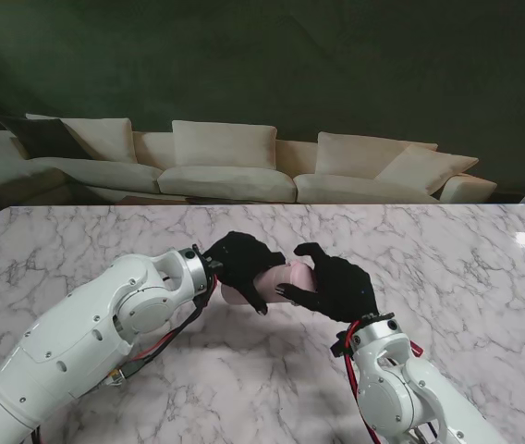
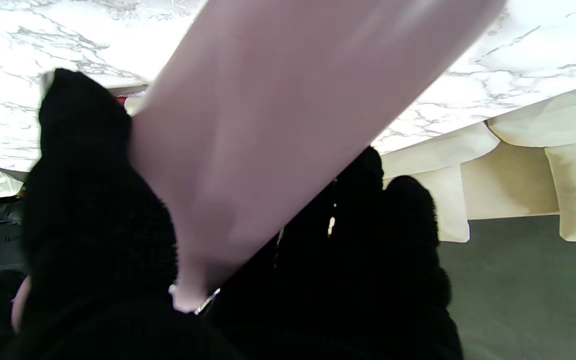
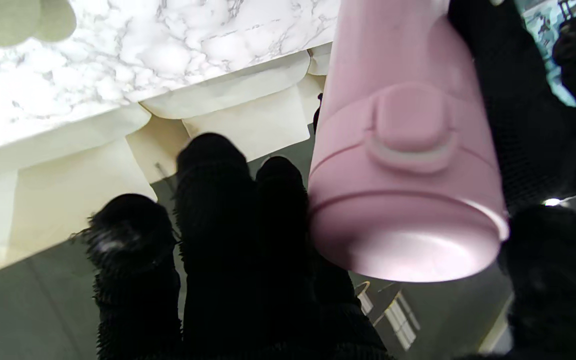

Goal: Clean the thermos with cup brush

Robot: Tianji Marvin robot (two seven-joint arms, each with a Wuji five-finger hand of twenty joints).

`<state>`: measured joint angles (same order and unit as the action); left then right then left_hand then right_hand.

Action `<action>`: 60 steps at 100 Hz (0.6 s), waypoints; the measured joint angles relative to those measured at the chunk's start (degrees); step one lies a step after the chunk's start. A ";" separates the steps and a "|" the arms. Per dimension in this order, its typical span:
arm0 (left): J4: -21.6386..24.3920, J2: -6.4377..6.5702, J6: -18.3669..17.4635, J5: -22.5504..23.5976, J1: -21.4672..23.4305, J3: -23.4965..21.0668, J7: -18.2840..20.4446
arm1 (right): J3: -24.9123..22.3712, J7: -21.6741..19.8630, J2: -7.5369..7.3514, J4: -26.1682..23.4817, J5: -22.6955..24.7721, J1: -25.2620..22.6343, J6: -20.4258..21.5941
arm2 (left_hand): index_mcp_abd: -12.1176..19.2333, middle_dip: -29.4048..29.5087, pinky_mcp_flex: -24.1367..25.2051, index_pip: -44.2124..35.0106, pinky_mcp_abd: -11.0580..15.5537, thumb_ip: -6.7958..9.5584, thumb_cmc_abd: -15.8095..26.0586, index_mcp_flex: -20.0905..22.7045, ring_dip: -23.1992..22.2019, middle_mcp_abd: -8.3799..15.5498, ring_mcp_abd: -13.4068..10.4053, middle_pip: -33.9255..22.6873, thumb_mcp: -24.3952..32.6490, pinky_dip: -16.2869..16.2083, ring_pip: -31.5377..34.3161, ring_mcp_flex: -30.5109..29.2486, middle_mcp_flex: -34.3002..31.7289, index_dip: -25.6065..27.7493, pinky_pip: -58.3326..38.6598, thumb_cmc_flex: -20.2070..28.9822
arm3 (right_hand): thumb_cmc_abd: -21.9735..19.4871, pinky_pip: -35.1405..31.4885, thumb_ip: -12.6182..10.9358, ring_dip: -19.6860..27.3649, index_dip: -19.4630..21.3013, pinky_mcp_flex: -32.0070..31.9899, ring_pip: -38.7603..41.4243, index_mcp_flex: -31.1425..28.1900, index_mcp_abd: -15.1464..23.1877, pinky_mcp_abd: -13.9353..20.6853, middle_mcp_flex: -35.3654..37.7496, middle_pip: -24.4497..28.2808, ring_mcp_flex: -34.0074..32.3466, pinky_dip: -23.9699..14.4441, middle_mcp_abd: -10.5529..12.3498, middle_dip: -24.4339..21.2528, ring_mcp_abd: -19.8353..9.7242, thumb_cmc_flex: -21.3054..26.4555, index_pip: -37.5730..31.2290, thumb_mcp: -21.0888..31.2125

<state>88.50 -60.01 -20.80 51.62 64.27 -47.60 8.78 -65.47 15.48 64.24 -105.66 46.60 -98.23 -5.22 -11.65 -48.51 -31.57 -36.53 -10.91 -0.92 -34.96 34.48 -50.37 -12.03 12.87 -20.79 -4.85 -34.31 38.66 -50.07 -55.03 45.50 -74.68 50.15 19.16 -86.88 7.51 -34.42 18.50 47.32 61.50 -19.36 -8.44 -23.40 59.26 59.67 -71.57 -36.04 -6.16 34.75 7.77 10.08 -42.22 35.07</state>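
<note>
A pink thermos [image 1: 281,277] is held lying on its side above the middle of the marble table [image 1: 457,259]. My left hand [image 1: 239,259], in a black glove, is shut around its body [image 2: 278,125], with fingers [image 2: 93,210] on both sides. My right hand [image 1: 341,287] is at the lid end. In the right wrist view the lid [image 3: 403,165], with its push button, sits between the fingers [image 3: 238,225] and the thumb, which touch it. No cup brush shows in any view.
A cream sofa [image 1: 225,166] runs along the far edge of the table, in front of a dark wall. A blurred pale green round shape [image 3: 18,17] lies on the marble in the right wrist view.
</note>
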 measured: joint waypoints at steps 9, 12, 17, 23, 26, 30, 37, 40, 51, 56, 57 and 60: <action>0.00 0.00 0.05 -0.28 -0.11 0.30 0.12 | 0.77 -0.74 0.32 0.02 -1.72 0.24 -2.60 | 0.00 0.00 0.00 0.00 0.00 0.00 0.00 0.00 0.01 0.00 0.00 0.00 0.00 0.00 0.01 0.00 0.00 0.00 0.00 0.00 | -5.32 -0.62 -0.27 0.26 -3.39 1.20 -1.17 0.07 -0.31 -2.81 3.20 0.06 -0.54 1.68 0.45 -2.59 2.99 -9.00 1.07 -2.08; 0.00 0.00 0.11 -0.36 -0.18 0.37 0.18 | 0.92 -1.48 0.37 -0.06 -1.66 0.24 -3.38 | 0.00 -0.01 0.00 0.00 0.00 0.00 0.00 0.00 0.00 0.00 0.00 0.00 0.00 0.00 0.01 0.00 0.00 0.00 0.00 0.00 | -7.61 -0.63 -0.28 0.88 -4.27 0.32 -2.90 1.82 -0.31 -3.03 2.38 0.06 -0.52 1.78 0.47 -2.63 3.76 -12.41 3.26 -3.19; 0.01 -0.01 0.21 -0.44 -0.28 0.46 0.28 | 0.86 -3.90 0.36 -0.42 -0.84 0.13 -4.29 | 0.00 -0.02 0.00 0.00 0.00 0.00 0.00 0.00 0.00 0.00 0.00 0.00 0.00 0.00 0.01 0.00 0.00 0.00 0.00 0.00 | -10.53 -0.63 -0.33 1.12 -5.87 -2.20 -5.46 7.19 1.72 -3.07 -2.82 -1.13 1.61 1.85 0.44 -2.57 4.42 -17.83 4.33 -3.84; 0.01 -0.02 0.33 -0.47 -0.38 0.56 0.42 | 0.48 -7.18 0.17 -1.19 2.16 -0.23 -4.78 | 0.00 -0.02 0.00 0.00 0.00 0.00 0.00 0.00 0.00 0.00 0.00 0.00 0.00 0.00 0.01 0.00 0.00 0.00 0.00 0.00 | -12.13 -0.63 -0.60 0.80 -8.15 -3.43 -6.22 11.76 4.28 -2.98 -10.99 -4.18 5.32 1.86 0.43 -2.58 4.48 -21.96 9.13 -4.36; 0.01 -0.02 0.37 -0.47 -0.40 0.58 0.53 | 0.30 -7.58 0.01 -1.43 4.23 -0.43 -4.79 | 0.00 -0.06 0.00 0.00 0.00 0.00 0.00 0.00 -0.01 0.00 0.00 0.00 0.00 0.00 0.01 0.00 0.00 0.00 -0.01 0.00 | -12.39 -0.60 -0.60 0.77 -8.48 -4.08 -6.77 12.01 5.11 -2.94 -14.50 -5.81 6.79 2.10 0.48 -3.32 4.43 -23.26 14.27 -3.63; 0.01 -0.02 0.38 -0.47 -0.40 0.60 0.63 | 0.12 -7.22 -0.21 -1.55 6.56 -0.67 -4.78 | 0.00 -0.07 0.00 0.00 0.00 0.00 0.00 0.00 -0.01 0.00 0.00 0.00 0.00 0.00 0.01 0.00 0.00 0.00 -0.01 0.00 | -12.91 -0.07 -0.62 0.78 -5.60 -5.10 -8.18 11.99 6.35 -2.94 -18.16 -7.83 8.85 2.39 0.33 -4.72 4.71 -23.99 22.20 -3.57; 0.01 -0.02 0.41 -0.47 -0.40 0.59 0.74 | -0.28 -5.03 -0.50 -1.53 7.98 -1.10 -4.55 | 0.00 -0.07 0.00 0.00 0.00 0.00 0.00 0.00 -0.01 0.00 0.00 -0.01 0.00 0.00 0.01 0.00 0.00 0.00 -0.01 0.00 | -12.91 1.81 -0.63 1.53 1.77 -5.59 -11.78 11.87 7.11 -2.94 -21.80 -11.78 10.09 3.83 0.34 -8.03 5.34 -24.00 32.09 -3.55; 0.02 -0.02 0.41 -0.46 -0.39 0.55 0.75 | -0.58 -4.08 -0.56 -1.51 8.01 -1.28 -4.33 | 0.00 -0.07 0.00 0.00 0.00 0.00 0.00 0.00 -0.01 0.00 0.00 -0.01 0.00 0.00 0.01 0.00 0.00 0.00 -0.01 0.00 | -12.91 3.34 -0.63 2.33 5.74 -6.17 -14.46 11.83 7.64 -2.94 -24.42 -13.78 11.52 4.80 0.27 -9.94 5.39 -24.00 36.83 -3.55; 0.17 -0.03 0.39 -0.27 -0.19 0.11 0.76 | -2.75 -3.17 -0.50 -1.52 7.57 -2.12 -2.19 | 0.00 -0.07 0.00 0.00 0.00 0.00 0.00 0.00 -0.01 0.00 0.00 -0.01 0.00 0.00 0.01 0.00 0.00 0.00 -0.01 0.00 | -12.81 8.55 -0.67 5.89 3.93 -10.87 -25.16 11.81 7.71 -2.92 -36.51 -19.60 19.55 6.53 -0.96 -14.12 5.66 -22.56 42.46 -3.63; 0.27 -0.03 0.34 -0.12 -0.05 -0.17 0.76 | -4.05 -3.40 -0.43 -1.58 6.84 -2.59 -0.28 | 0.00 -0.07 0.00 0.00 0.00 0.00 0.00 0.00 -0.01 0.00 0.00 -0.01 0.00 0.00 0.01 0.00 0.00 0.00 -0.01 0.00 | -12.73 11.73 -1.16 7.95 -1.22 -14.15 -29.58 11.80 7.72 -2.16 -41.73 -21.11 23.99 7.15 -1.13 -15.52 5.83 -19.23 43.08 -3.80; 0.29 -0.03 0.32 -0.09 -0.03 -0.22 0.76 | -4.32 -3.47 -0.43 -1.60 6.65 -2.67 0.18 | 0.00 -0.07 0.00 0.00 0.00 0.00 0.00 0.00 -0.01 0.00 0.00 -0.01 0.00 0.00 0.01 0.00 0.00 0.00 -0.01 0.00 | -12.71 12.32 -1.16 8.56 -2.31 -14.62 -30.36 11.78 7.72 -1.72 -42.61 -21.51 24.71 7.33 -1.17 -15.80 5.89 -18.43 43.09 -4.08; 0.39 -0.03 0.27 0.01 0.07 -0.40 0.76 | -5.28 -3.75 -0.38 -1.67 6.01 -3.00 2.14 | 0.00 -0.07 0.00 0.00 0.00 0.00 0.00 0.00 -0.01 0.00 0.00 -0.01 0.00 0.00 0.01 0.00 0.00 0.00 -0.01 0.00 | -12.67 14.08 -1.17 9.46 -6.95 -15.82 -32.12 11.06 7.72 -0.33 -45.23 -22.38 26.56 7.94 -1.20 -16.58 6.03 -15.55 43.84 -4.65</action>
<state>88.89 -60.04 -20.53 51.63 64.34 -48.00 9.54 -70.75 11.73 63.86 -107.33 52.61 -101.23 -3.09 -11.65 -48.58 -31.57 -36.53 -10.91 -0.92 -34.96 34.48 -50.38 -12.03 12.86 -20.81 -4.85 -34.31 38.67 -50.07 -55.03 45.50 -74.68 50.15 6.49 -72.80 6.34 -24.95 11.55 31.50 29.38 -8.30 -0.72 -23.73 14.03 37.29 -45.01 -28.10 -7.36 18.16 13.80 -5.46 1.61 30.42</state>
